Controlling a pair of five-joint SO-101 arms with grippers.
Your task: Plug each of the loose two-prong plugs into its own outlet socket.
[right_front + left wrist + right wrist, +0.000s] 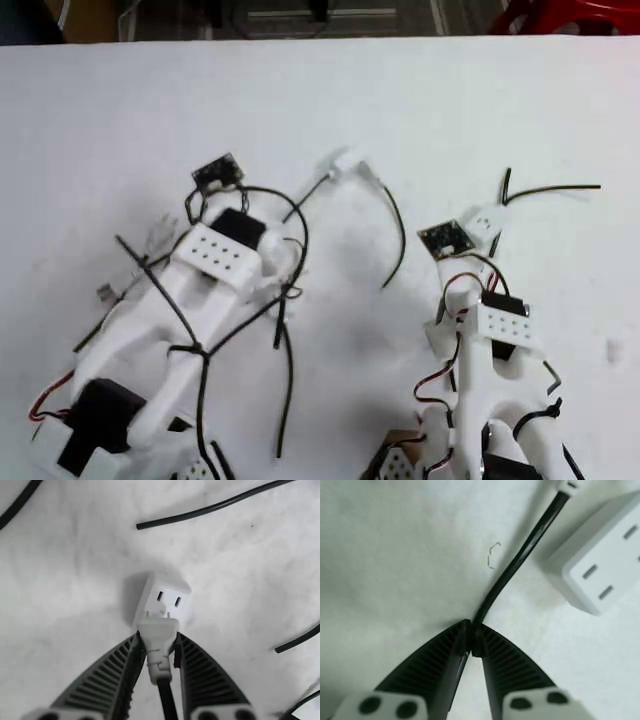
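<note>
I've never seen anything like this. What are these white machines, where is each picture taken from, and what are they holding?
These are two small robot arms, the left arm and the right arm, at a white table. One picture looks down from above; the other two come from wrist cameras. The left tool grips a white plug, prongs against an outlet block, not in its slots. The right tool pinches a black cord beside a second outlet. More cords lie loose.
</note>
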